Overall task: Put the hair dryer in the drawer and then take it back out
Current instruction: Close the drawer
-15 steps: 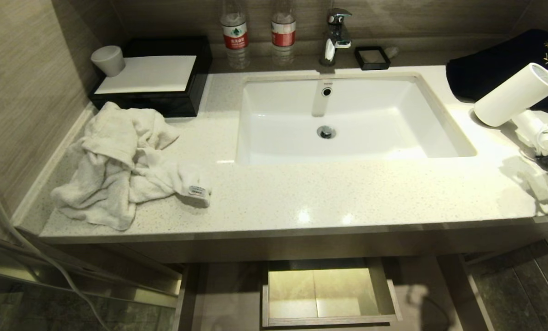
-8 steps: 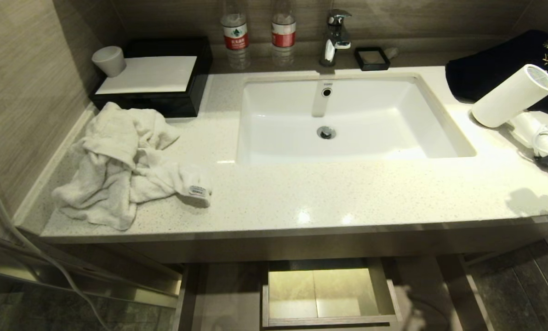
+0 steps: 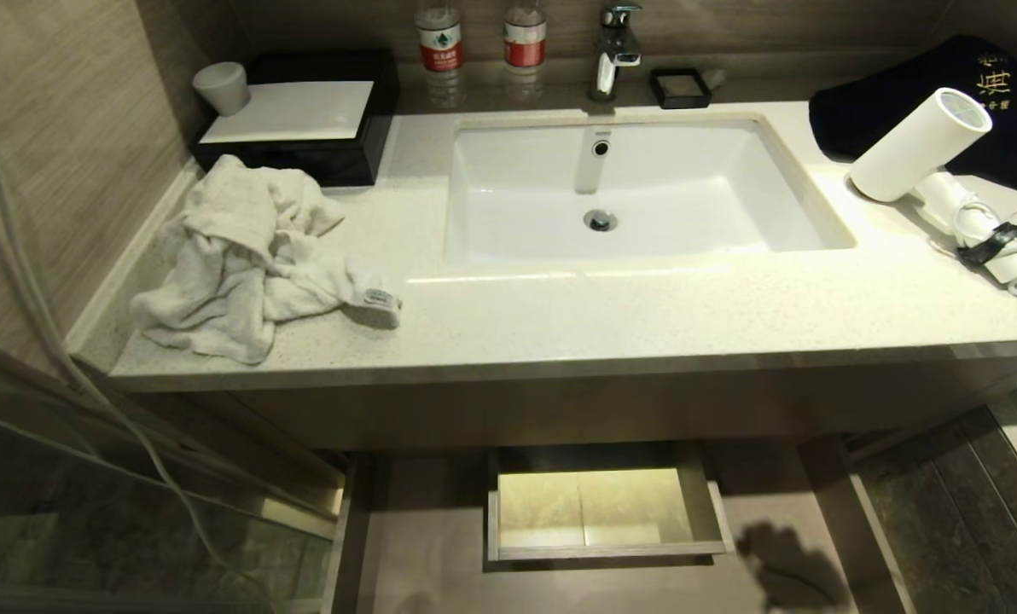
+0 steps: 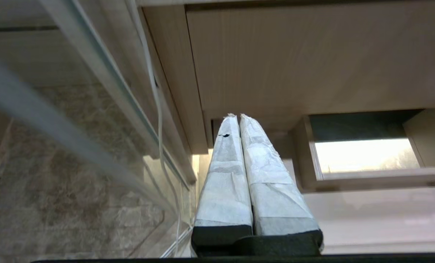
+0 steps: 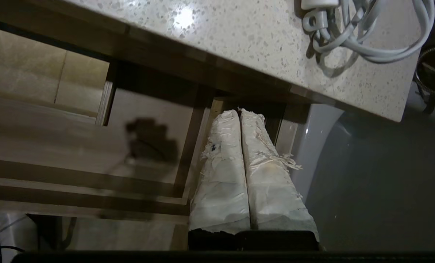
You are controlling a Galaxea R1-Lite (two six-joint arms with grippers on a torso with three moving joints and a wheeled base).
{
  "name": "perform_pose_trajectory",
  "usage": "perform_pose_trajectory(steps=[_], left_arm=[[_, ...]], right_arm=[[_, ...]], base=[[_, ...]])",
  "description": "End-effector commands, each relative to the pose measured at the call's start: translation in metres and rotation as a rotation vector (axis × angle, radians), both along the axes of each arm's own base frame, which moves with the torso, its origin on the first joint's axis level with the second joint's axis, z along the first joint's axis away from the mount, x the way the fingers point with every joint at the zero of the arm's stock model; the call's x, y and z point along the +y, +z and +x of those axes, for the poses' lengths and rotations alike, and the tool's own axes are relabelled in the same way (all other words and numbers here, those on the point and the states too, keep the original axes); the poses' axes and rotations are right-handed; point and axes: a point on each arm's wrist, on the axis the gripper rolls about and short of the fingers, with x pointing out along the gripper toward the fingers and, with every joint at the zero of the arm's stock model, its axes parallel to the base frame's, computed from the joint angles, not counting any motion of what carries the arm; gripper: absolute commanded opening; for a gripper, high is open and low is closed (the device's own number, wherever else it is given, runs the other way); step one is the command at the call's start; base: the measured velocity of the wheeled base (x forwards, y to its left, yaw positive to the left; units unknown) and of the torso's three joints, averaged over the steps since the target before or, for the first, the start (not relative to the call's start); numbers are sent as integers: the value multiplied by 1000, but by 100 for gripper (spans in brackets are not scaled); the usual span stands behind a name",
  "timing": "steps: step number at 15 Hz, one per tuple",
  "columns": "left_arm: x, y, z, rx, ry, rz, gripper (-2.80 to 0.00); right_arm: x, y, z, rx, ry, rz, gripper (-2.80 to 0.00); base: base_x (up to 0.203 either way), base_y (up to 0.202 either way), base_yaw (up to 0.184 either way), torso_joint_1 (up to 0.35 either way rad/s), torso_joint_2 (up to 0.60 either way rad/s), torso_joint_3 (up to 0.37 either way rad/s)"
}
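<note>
The white hair dryer (image 3: 918, 147) lies on the counter at the far right. Its barrel points up and back, and its handle and strapped cord (image 3: 990, 243) trail toward the counter's right end. The cord's plug end (image 5: 363, 40) shows in the right wrist view too. Below the counter the drawer (image 3: 423, 546) stands pulled out, with its boxed cut-out (image 3: 602, 503) in the middle. Neither gripper is in the head view. My right gripper (image 5: 239, 110) is shut on nothing, below the counter's front edge near its right end. My left gripper (image 4: 237, 116) is shut, parked low beside the drawer (image 4: 367, 219).
A sink (image 3: 816, 205) fills the counter's middle, with a faucet (image 3: 615, 43) and two bottles (image 3: 438, 43) behind it. A crumpled white towel (image 3: 235, 256), a black box (image 3: 304, 162) and a cup (image 3: 221, 87) sit on the left. A dark bag (image 3: 944, 77) lies behind the dryer.
The head camera has moved, shifting the whole scene up. The right gripper's shadow has gone from the counter beside the dryer's handle down onto the drawer. The dryer lies where it was.
</note>
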Motion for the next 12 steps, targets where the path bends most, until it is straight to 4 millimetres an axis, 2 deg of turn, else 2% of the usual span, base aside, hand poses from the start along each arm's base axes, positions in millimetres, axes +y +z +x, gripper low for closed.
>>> perform_pose_trajectory(steps=[1,5,12], left_arm=[[0,0,0,-1,0,0,-280],[0,0,0,2,0,0,-280],[0,0,0,2,0,0,-280]], right_arm=[[3,-2,-6,0,0,7,-280],[7,-7,-13,-1,-4,19,-280],[8,-9,-15,5,-15,16,-280]], base=[[0,0,0,-367,184,-177],[0,0,0,-359,150,-200],[0,0,0,-326,87,-238]])
